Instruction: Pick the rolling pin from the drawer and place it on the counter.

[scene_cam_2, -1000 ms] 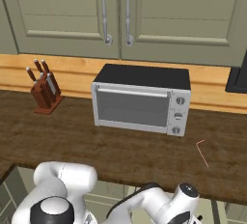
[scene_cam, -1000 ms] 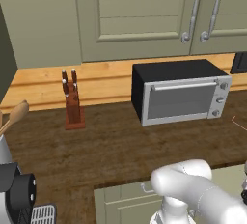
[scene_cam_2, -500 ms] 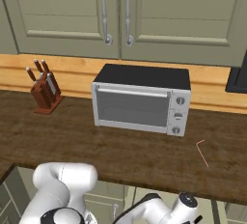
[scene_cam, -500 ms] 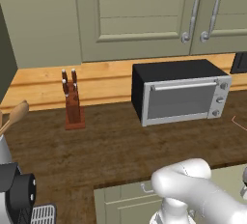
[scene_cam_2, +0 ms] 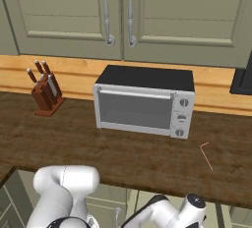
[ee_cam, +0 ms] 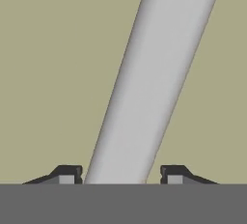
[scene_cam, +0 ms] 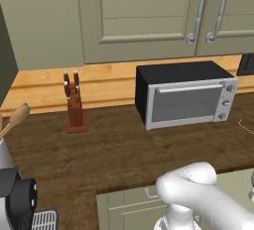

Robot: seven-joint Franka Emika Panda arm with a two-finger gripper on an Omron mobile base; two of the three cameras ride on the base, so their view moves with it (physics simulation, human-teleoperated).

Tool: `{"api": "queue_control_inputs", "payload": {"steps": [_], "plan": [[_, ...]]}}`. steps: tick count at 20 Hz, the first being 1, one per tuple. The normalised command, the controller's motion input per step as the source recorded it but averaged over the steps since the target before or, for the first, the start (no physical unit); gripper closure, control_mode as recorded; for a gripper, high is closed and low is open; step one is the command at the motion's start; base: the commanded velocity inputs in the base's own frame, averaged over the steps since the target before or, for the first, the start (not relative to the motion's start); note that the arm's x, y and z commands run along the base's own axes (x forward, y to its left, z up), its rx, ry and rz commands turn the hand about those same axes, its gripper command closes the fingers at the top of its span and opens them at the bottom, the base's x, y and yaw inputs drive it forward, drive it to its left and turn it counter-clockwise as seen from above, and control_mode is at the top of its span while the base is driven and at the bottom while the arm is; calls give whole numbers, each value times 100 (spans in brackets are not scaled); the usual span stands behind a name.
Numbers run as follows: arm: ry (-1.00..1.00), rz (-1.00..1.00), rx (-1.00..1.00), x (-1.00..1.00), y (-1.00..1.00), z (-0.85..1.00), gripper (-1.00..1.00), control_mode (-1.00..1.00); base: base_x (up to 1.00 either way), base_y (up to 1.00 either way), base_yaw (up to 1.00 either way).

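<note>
Spoon (scene_cam: 15,120): tan wooden head at far left edge of left base view, above a white and black appliance (scene_cam: 17,201); what holds it can't be told.
Knife block (scene_cam: 75,106): wooden, upright on counter, left of oven. Contents: brown-handled knives, handles up.
Counter (scene_cam: 114,154): dark brown wood grain, broad. Carries knife block and oven, well apart.
Back ledge (scene_cam_2: 74,77): lighter orange-tan wood, runs behind block and oven.
Toaster oven (scene_cam_2: 143,101): black top, silver front, door closed, knobs at its right side. Interior not readable thru glass.
Upper cupboards (scene_cam_2: 118,11): grey-green doors, closed, long silver handles. Contents not visible.
Pink mark (scene_cam_2: 206,154): thin bent line on counter, right of oven. Can't ID.
Dark object (scene_cam_2: 242,80): black, on ledge at right edge, cut off by frame.
Drawer (scene_cam: 136,205): sage-green panel w/ small silver handle, below counter edge, beside white arm. Open or closed: can't tell here.
Rolling pin (ee_cam: 154,78): pale grey shaft, slanted, seen close up in hand view against flat olive-green surface.
Gripper (ee_cam: 120,175): two dark tips stand apart, one each side of pin shaft, small gaps on both sides. Not clamped; has hold of nothing.
</note>
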Motion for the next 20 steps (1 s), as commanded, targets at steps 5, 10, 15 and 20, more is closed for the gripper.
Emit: {"api": "queue_control_inputs", "payload": {"steps": [5, 10, 15, 20], "plan": [[-2, 0, 0, -23, -9, 10, 100, -100, 0, 0, 0], [0, 0, -1, -84, -2, 76, 100, -100, 0, 0, 0], [0, 0, -1, -56, 25, 100, 100, -100, 0, 0, 0], [-1, 0, 0, -2, 63, 100, 100, -100, 0, 0, 0]]}}
